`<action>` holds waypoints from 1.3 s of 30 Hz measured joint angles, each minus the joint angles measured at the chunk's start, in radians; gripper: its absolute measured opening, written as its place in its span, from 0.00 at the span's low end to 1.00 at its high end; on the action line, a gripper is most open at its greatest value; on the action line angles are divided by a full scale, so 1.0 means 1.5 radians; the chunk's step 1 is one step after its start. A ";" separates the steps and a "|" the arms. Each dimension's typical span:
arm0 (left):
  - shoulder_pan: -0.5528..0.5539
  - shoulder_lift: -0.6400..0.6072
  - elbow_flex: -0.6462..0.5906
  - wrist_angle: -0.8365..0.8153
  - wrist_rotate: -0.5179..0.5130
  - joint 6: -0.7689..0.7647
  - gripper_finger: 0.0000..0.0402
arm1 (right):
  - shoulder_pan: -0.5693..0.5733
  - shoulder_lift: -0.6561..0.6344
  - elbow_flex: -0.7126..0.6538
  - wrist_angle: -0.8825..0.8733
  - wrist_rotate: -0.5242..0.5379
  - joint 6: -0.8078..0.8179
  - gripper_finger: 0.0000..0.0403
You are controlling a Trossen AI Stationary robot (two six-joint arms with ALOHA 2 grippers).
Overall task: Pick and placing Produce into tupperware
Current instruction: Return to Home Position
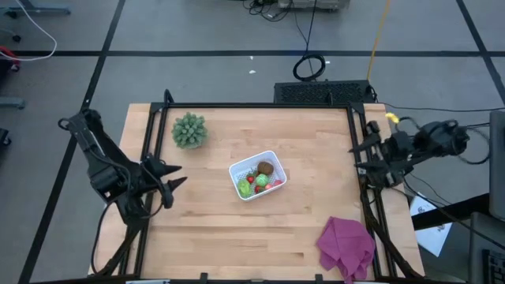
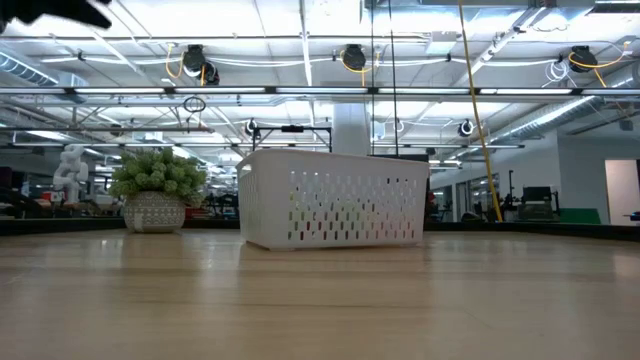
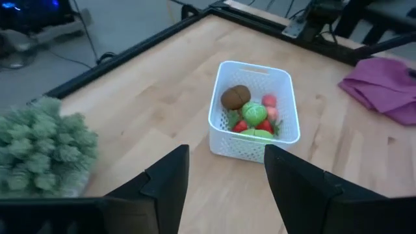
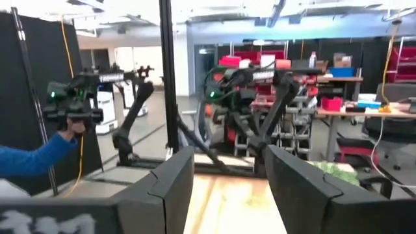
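The white tupperware (image 1: 256, 175) stands near the table's middle; it also shows as a perforated box in the low view (image 2: 335, 210) and in the left wrist view (image 3: 255, 112). Inside it lie the produce pieces: a brown round one (image 3: 235, 97), a green round one (image 3: 254, 114), red strawberries (image 3: 263, 126) and a pink-red ball (image 3: 269, 101). My left gripper (image 1: 170, 175) is open at the table's left edge, pointing toward the tupperware and apart from it. My right gripper (image 4: 227, 175) is open at the table's right edge (image 1: 357, 148), raised and holding nothing.
A spiky green plant in a pot (image 1: 189, 130) stands at the far left of the table. A purple cloth (image 1: 346, 244) lies at the near right corner. A black frame (image 1: 260, 105) runs along the table's edges. A person's blue sleeve (image 4: 32, 162) shows beyond the table.
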 joint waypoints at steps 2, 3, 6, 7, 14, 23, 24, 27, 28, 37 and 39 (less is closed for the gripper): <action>0.008 -0.032 -0.046 0.044 -0.007 0.016 0.51 | 0.000 -0.024 -0.060 0.040 0.001 -0.007 0.45; 0.014 -0.047 -0.067 0.073 -0.013 0.033 0.51 | 0.000 -0.032 -0.093 0.075 0.003 -0.012 0.45; 0.039 -0.077 -0.119 0.169 -0.014 0.107 0.51 | -0.001 -0.045 -0.182 0.166 0.028 -0.032 0.45; 0.048 -0.084 -0.133 0.207 -0.008 0.138 0.51 | -0.001 -0.046 -0.207 0.184 0.046 -0.035 0.45; 0.126 -0.090 -0.211 0.476 0.073 0.375 0.51 | -0.002 -0.042 -0.355 0.302 0.086 -0.073 0.45; 0.250 -0.090 -0.337 0.728 0.211 0.530 0.51 | -0.049 -0.075 -0.453 0.373 0.124 -0.097 0.45; 0.263 -0.090 -0.347 0.747 0.225 0.544 0.51 | -0.057 -0.083 -0.453 0.361 0.122 -0.092 0.45; 0.305 -0.089 -0.370 0.761 0.248 0.557 0.51 | -0.082 -0.099 -0.453 0.322 0.122 -0.078 0.45; 0.319 -0.090 -0.375 0.760 0.252 0.558 0.51 | -0.091 -0.105 -0.453 0.313 0.121 -0.076 0.45; 0.460 -0.099 -0.386 0.808 0.370 0.685 0.51 | -0.180 -0.153 -0.453 0.267 0.119 -0.085 0.45; 0.495 -0.107 -0.386 0.831 0.407 0.723 0.51 | -0.197 -0.164 -0.453 0.254 0.119 -0.083 0.45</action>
